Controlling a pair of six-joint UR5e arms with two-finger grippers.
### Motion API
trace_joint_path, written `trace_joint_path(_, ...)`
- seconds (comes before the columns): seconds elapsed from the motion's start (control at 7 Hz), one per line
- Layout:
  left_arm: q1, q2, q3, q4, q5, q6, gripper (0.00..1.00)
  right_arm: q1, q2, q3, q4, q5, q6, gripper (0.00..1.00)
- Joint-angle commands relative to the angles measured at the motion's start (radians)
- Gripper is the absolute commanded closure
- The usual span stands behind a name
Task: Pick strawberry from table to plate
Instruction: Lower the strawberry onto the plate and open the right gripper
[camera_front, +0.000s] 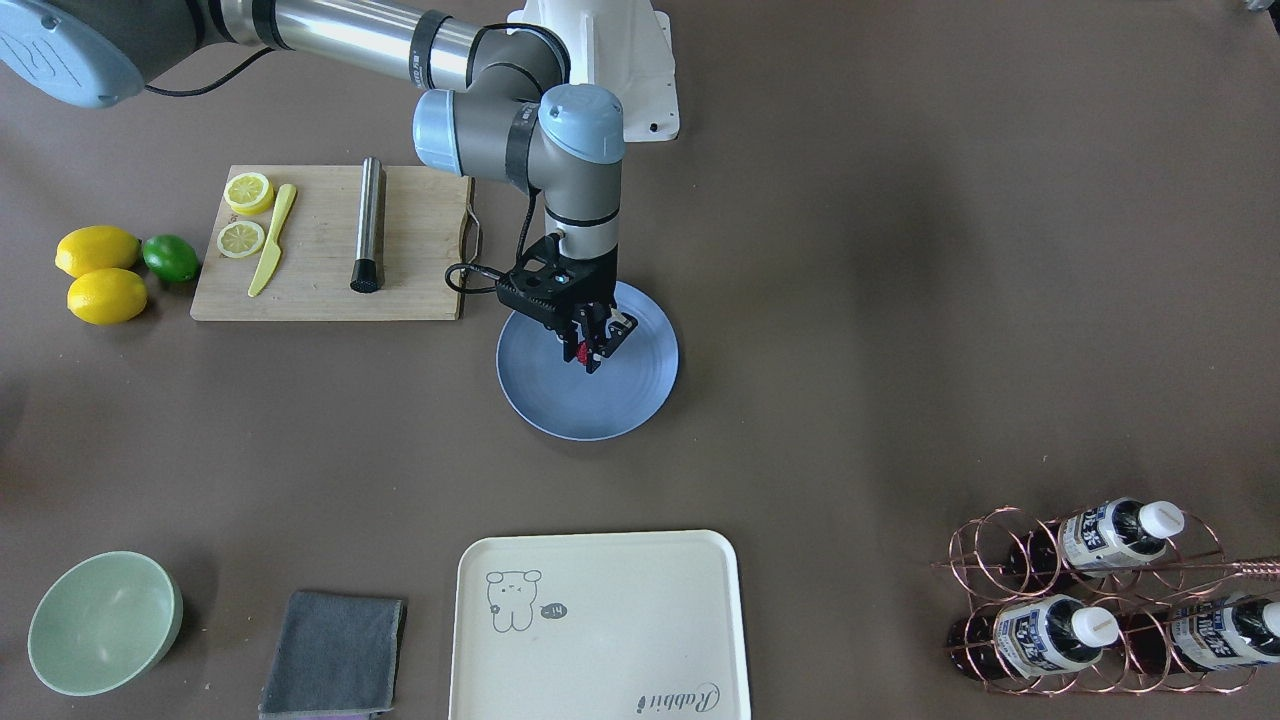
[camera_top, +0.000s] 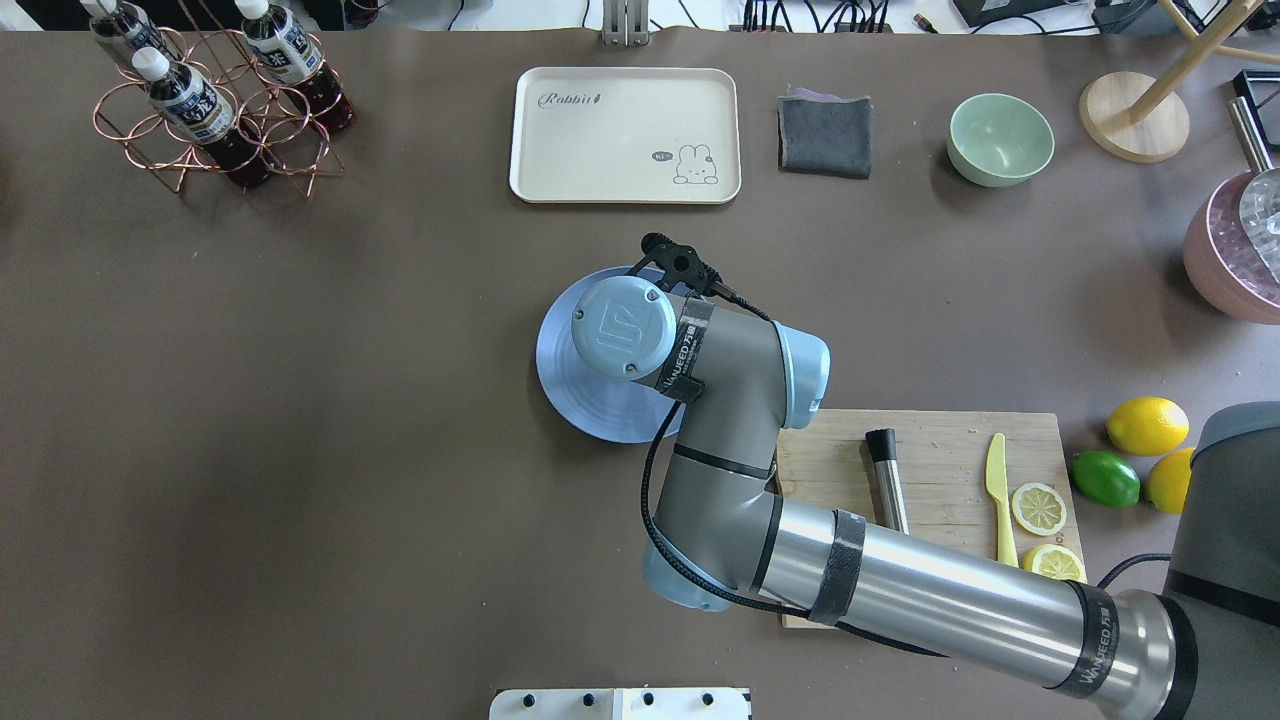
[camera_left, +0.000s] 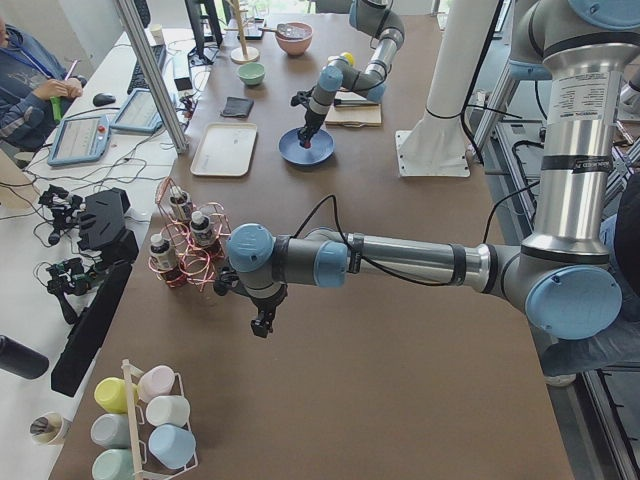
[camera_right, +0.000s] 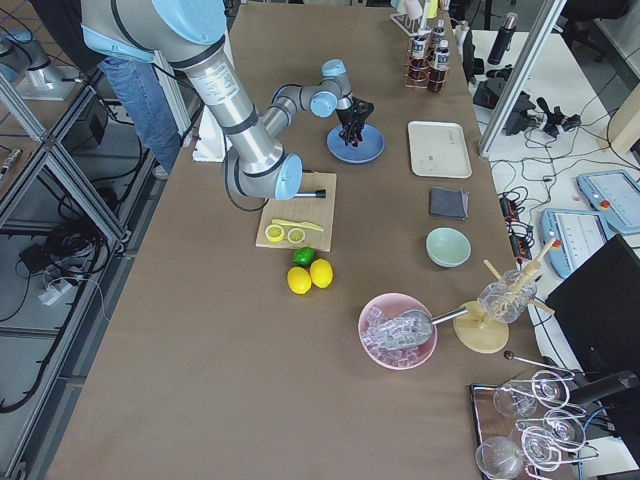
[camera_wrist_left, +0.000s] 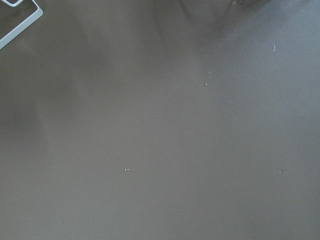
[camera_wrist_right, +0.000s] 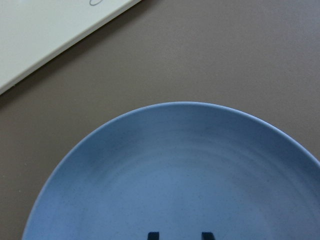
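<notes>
From where I stand, the thing that matters is straight up and down: the strawberry (camera_front: 581, 351) sits between the fingers of the right gripper (camera_front: 593, 358), and the plate (camera_front: 560, 405) lies directly beneath it, so the berry only has to go down. It shows as a small red spot pinched at the fingertips, above the plate's middle part and somewhat toward the robot's side of it. Whether it already touches the blue surface I cannot tell, and it is too small to make out any long axis. In the right wrist view the two dark fingertips (camera_wrist_right: 152, 235) peek in at the lower edge with the plate's rings showing above them. The right arm reaches out from its base, past the end of the cutting board (camera_front: 320, 280), with the wrist turned so the fingers point down at the plate. The left gripper (camera_left: 262, 322) hangs over bare bench (camera_front: 900, 300) well apart from the plate, near the bottle rack (camera_left: 185, 245). Whether its fingers are spread or pressed together I cannot tell. I judge the carrying nearly done, with the release left.
</notes>
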Motion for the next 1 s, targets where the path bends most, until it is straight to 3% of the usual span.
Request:
trace_joint_path(0.0,0.002,0.025,-0.008,-0.005,0.000,0.002,0.02,0.000,-0.003,-0.011,-0.003,-0.013,-0.003,0.33)
trace_joint_path(0.14,0.000,0.026,-0.007,-0.009,0.000,0.002,0.02,-0.001,-0.002,-0.011,-0.006,-0.013,-0.003,0.00)
trace_joint_path(0.43,0.000,0.026,-0.007,-0.009,0.000,0.000,0.02,0.020,0.011,0.053,-0.113,-0.002,-0.032,0.00)
trace_joint_path(0.86,0.000,0.048,0.008,-0.002,0.015,-0.002,0.02,0.196,-0.047,0.179,-0.231,0.211,-0.263,0.00)
